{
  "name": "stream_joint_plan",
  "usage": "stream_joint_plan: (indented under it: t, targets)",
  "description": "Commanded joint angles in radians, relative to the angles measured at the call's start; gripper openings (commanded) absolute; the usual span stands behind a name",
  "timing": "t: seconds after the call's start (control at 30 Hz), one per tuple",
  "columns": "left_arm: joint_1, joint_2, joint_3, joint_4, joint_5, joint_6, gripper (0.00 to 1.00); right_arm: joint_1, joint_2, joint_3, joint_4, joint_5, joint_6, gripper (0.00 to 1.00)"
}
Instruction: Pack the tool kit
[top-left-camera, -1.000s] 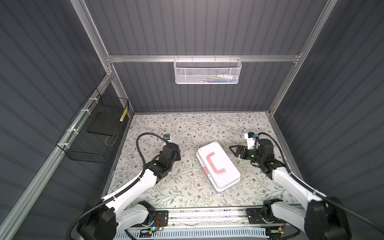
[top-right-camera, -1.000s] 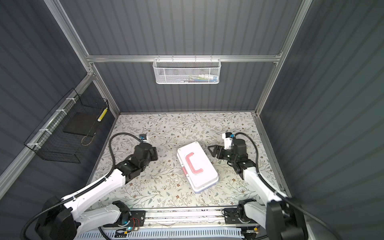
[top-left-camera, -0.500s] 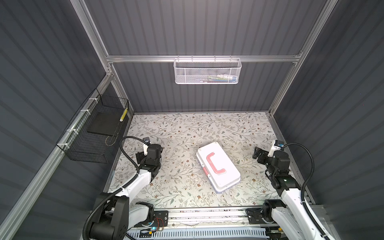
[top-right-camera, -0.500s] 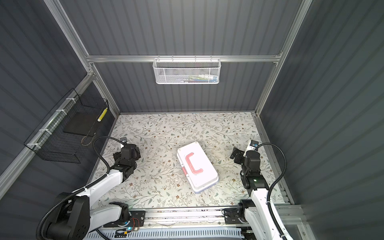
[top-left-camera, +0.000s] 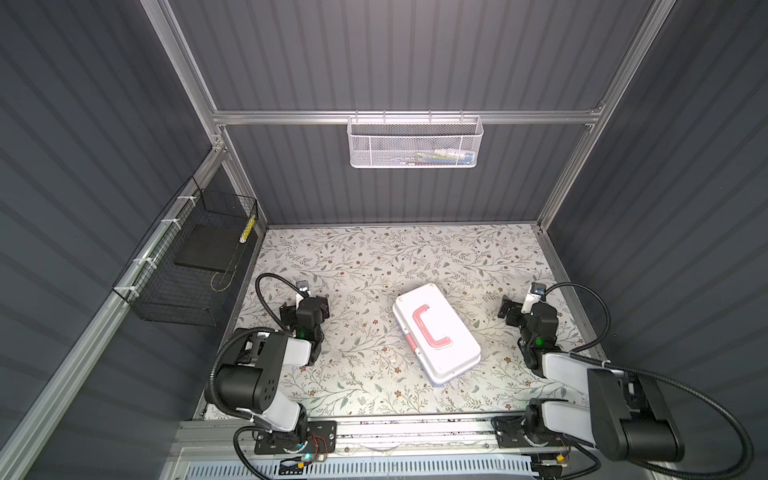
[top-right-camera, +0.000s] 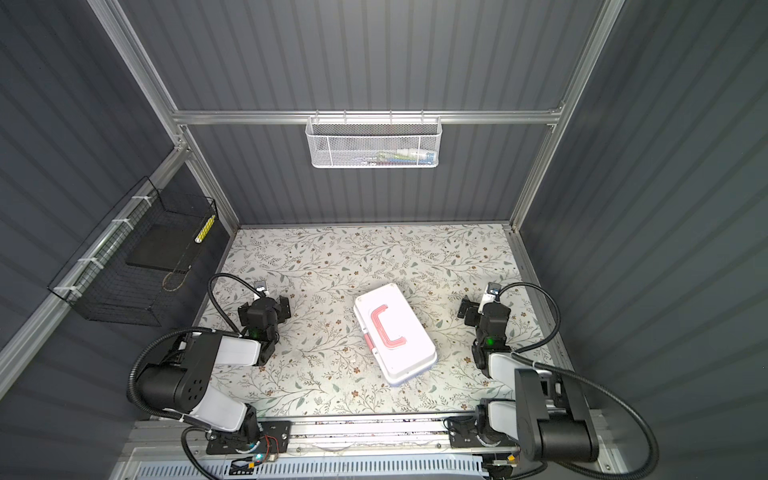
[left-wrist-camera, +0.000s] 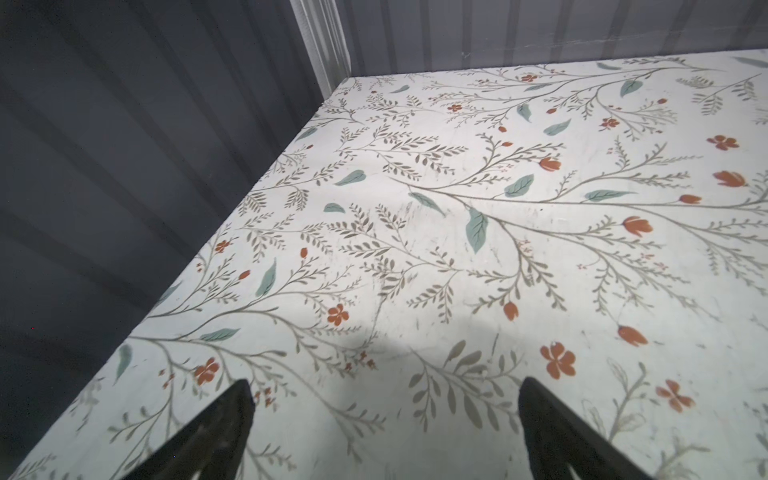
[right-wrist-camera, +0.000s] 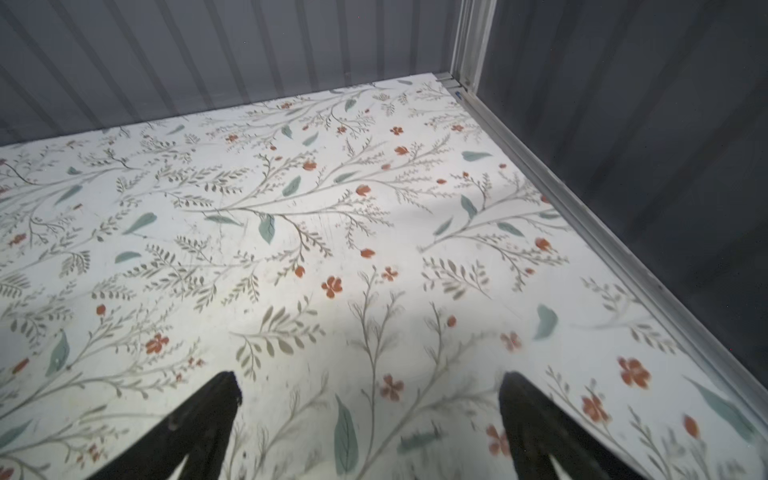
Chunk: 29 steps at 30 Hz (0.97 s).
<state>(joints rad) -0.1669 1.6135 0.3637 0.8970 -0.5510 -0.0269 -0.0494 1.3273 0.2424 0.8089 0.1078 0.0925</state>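
The tool kit (top-left-camera: 456, 349) (top-right-camera: 411, 353) lies shut on the floral table in both top views, slanted, its white lid up with the pink handle and a pink latch on its left side. No loose tools show on the table. My left gripper (top-left-camera: 304, 306) (top-right-camera: 266, 306) sits well to the left of the box, open and empty. My right gripper (top-left-camera: 524, 306) (top-right-camera: 484, 308) sits well to its right, also open and empty. Both wrist views show only bare floral table between the left gripper's (left-wrist-camera: 384, 390) and the right gripper's (right-wrist-camera: 369, 380) spread fingers; the box is out of those views.
A white mesh basket (top-left-camera: 415, 143) with a few items hangs on the back wall. A black wire basket (top-left-camera: 187, 266) holding a dark slab hangs on the left wall. Dark corrugated walls with metal rails close the table on three sides.
Both arms drew back from beside the box to the table's left and right sides. The left gripper went from shut to open, and the right one opened wider.
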Motion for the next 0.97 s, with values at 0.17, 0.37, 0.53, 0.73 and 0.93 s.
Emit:
stream_joint_plan:
  t: [0.17, 0.37, 0.53, 0.73, 0.93]
  targets:
    - [0.052, 0.108, 0.092, 0.058, 0.157, 0.016, 1.0, -0.019, 0.152, -0.005, 0.369, -0.07, -0.021, 0.99]
    - [0.052, 0.103, 0.094, 0.041, 0.157, 0.012, 1.0, -0.023, 0.115, 0.081, 0.141, -0.188, -0.057, 0.99]
    - [0.052, 0.103, 0.093, 0.045, 0.156, 0.013, 1.0, -0.023, 0.124, 0.084, 0.152, -0.185, -0.054, 0.99]
    - [0.052, 0.103, 0.092, 0.045, 0.155, 0.013, 1.0, -0.023, 0.131, 0.086, 0.161, -0.17, -0.051, 0.99]
    - [0.052, 0.103, 0.092, 0.045, 0.156, 0.013, 1.0, -0.023, 0.13, 0.087, 0.159, -0.16, -0.046, 0.99]
